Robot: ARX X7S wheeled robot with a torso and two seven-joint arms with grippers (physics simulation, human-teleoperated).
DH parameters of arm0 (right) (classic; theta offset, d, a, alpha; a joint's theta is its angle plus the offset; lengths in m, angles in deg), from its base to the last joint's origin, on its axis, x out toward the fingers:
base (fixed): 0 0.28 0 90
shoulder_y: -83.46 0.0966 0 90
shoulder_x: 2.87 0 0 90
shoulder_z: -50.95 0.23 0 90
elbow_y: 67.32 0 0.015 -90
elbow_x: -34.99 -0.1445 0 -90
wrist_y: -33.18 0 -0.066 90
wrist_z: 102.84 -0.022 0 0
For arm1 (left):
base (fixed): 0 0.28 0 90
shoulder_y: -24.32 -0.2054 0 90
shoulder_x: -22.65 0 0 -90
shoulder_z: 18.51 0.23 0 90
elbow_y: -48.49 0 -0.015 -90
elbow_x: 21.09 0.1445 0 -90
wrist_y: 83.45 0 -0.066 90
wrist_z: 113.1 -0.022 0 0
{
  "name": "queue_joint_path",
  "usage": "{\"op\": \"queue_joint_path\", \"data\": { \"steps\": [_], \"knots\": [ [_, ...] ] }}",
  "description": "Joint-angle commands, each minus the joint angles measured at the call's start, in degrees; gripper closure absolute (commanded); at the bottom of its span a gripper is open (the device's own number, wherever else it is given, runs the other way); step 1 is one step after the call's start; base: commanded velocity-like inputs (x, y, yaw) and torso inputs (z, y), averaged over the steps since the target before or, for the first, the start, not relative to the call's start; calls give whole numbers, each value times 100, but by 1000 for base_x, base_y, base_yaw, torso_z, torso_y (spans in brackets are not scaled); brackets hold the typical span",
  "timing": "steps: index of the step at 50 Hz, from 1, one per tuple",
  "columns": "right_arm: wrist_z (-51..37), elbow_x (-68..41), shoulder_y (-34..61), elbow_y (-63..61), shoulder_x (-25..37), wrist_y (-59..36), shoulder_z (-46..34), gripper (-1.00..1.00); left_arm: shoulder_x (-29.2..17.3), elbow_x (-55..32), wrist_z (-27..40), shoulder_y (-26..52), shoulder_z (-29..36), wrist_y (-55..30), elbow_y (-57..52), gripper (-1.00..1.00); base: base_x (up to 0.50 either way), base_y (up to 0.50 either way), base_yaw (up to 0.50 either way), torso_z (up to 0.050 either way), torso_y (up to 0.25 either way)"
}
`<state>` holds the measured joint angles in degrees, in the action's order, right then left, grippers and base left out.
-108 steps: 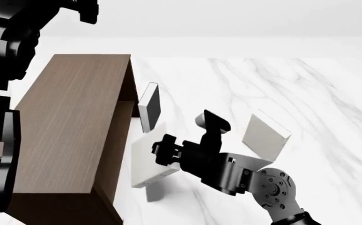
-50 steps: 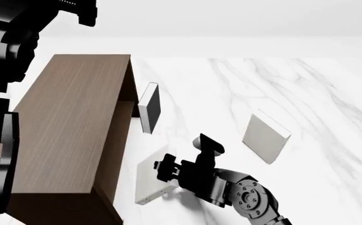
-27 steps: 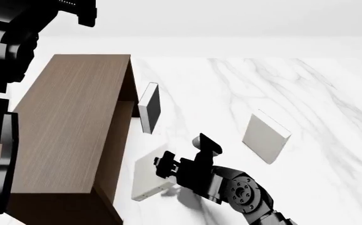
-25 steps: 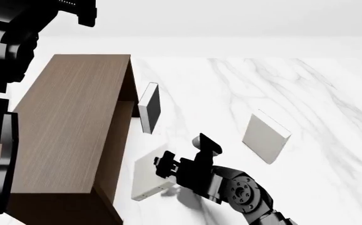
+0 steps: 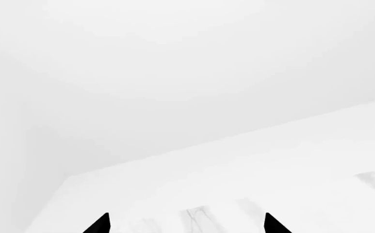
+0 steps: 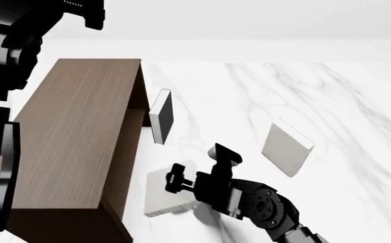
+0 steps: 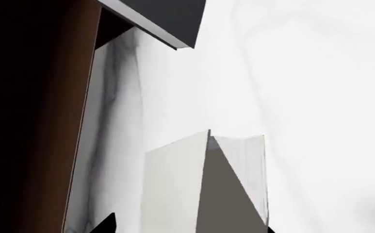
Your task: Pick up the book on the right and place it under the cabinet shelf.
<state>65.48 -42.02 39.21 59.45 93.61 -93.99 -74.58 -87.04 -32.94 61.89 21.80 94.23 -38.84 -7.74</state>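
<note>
Right gripper [image 6: 175, 181] at the book [image 6: 163, 195], jaw state unclear, wrist view alone shows cabinet shelf [image 7: 32, 111] hollow

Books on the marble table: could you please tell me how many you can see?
3: a black-faced book upright by the cabinet, an off-white book at the right end effector, a pale book farther right. The cabinet may hide others.

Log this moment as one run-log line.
right gripper: at book, grip unclear | book: on table beside cabinet shelf, not under it | left gripper: open, empty

book [image 6: 163, 198] off-white | cabinet shelf [image 6: 74, 136] dark brown wood-grain | table [image 6: 263, 96] white grey-veined marble
</note>
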Motion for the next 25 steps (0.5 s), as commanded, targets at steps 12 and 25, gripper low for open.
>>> {"op": "queue_joint_path", "data": {
  "steps": [12,25],
  "knots": [
    [-758,66,473,-1151,665,-875,-413,-100,0,-29,17,-19,4,-29,-63,-100,0,0,0,0,0],
    [-1119,-19,905,-2059,1186,-1455,-520,-100,-10,-30,11,-1,26,-39,-67,-100,0,0,0,0,0]
  ]
}}
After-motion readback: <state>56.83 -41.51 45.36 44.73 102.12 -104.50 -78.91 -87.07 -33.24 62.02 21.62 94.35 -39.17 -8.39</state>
